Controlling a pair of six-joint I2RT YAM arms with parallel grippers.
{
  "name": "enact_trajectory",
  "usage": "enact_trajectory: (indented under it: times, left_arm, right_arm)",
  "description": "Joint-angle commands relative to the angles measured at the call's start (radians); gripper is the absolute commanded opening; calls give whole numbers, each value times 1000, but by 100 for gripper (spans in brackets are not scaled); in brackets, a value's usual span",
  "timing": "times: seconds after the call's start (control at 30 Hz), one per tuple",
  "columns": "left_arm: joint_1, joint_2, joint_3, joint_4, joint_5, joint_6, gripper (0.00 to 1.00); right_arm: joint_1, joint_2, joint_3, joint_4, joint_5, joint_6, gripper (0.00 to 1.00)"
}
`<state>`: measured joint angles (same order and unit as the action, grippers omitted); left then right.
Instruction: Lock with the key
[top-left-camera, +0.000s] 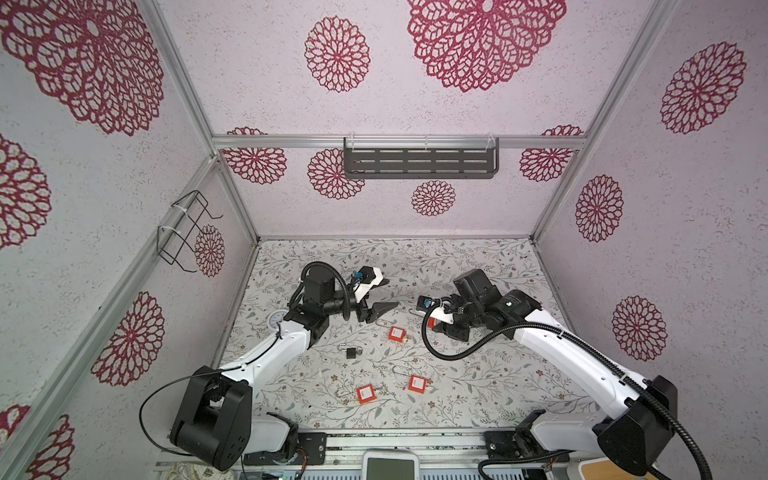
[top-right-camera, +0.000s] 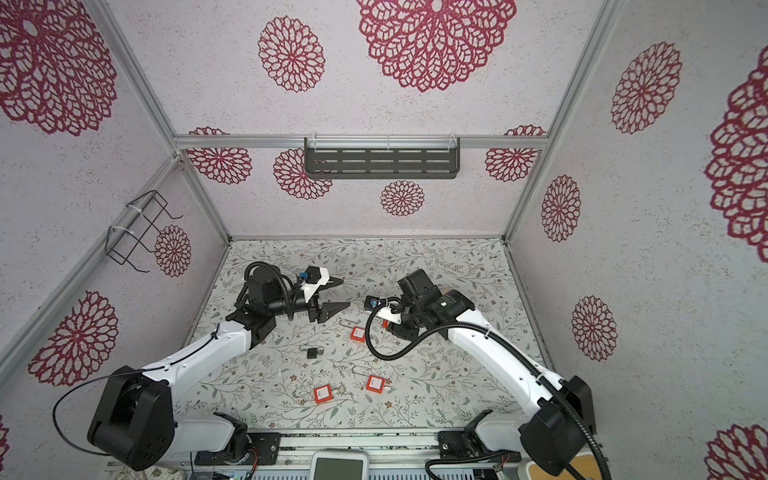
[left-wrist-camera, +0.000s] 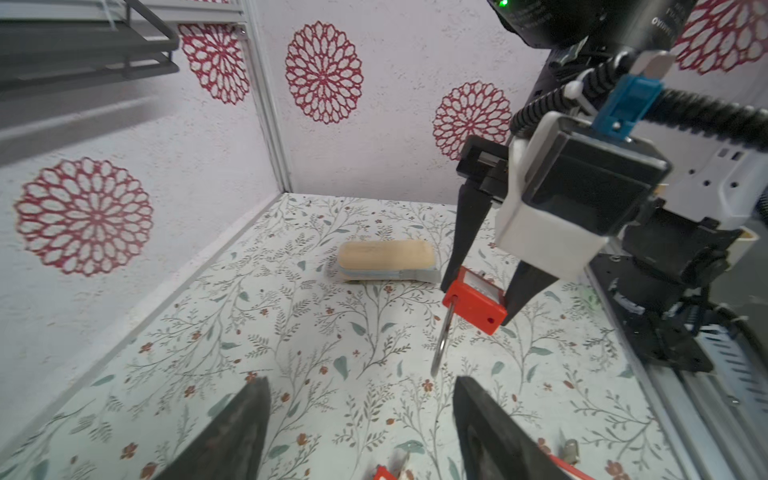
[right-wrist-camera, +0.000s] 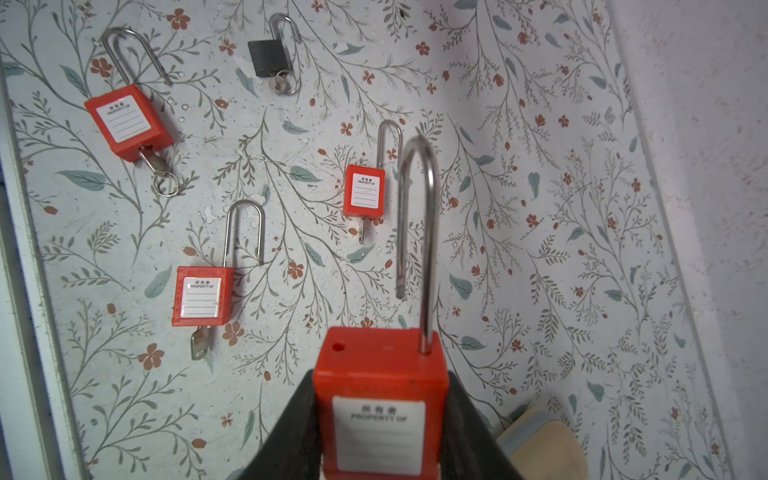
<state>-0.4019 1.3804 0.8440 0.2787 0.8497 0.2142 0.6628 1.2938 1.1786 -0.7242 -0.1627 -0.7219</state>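
Observation:
My right gripper (right-wrist-camera: 380, 453) is shut on the body of a red padlock (right-wrist-camera: 380, 415). It holds the padlock above the table. The steel shackle (right-wrist-camera: 419, 232) stands open, its free end out of the body. In the left wrist view the same padlock (left-wrist-camera: 473, 305) sits between the right fingers, the shackle (left-wrist-camera: 442, 340) hanging toward my left gripper (left-wrist-camera: 365, 415). That gripper is open with nothing between its fingers. Both top views show the left gripper (top-left-camera: 388, 295) (top-right-camera: 343, 294) facing the right gripper (top-left-camera: 434, 326) (top-right-camera: 388, 328) a short gap apart. I cannot make out this padlock's key.
Three more red padlocks (top-left-camera: 397, 333) (top-left-camera: 417, 383) (top-left-camera: 365, 394) and a small black padlock (top-left-camera: 352, 352) lie on the floral table between the arms, with keys in them (right-wrist-camera: 151, 160) (right-wrist-camera: 199, 345). A wooden block (left-wrist-camera: 386, 259) lies near the right wall. A round dial (top-left-camera: 276, 319) sits under the left arm.

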Motion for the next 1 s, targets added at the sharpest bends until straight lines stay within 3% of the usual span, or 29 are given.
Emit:
enact_trajectory:
  times: [0.0,0.2,0.53,0.97]
  left_arm:
    - [-24,26,30,-60,66,23,68]
    - [-64,69,67,-98,84,14,66]
    - [-102,124,134,-253,73,107,49]
    - [-112,154,176,-308,71,129,32]
  right_arm:
    - [15,-36,1,53,35,-48,21]
    - [40,-44,-7,78,74,-68,20]
    - [63,-54,-15,107,113,-88,20]
    - [73,-69,-36,137,132,-97,19]
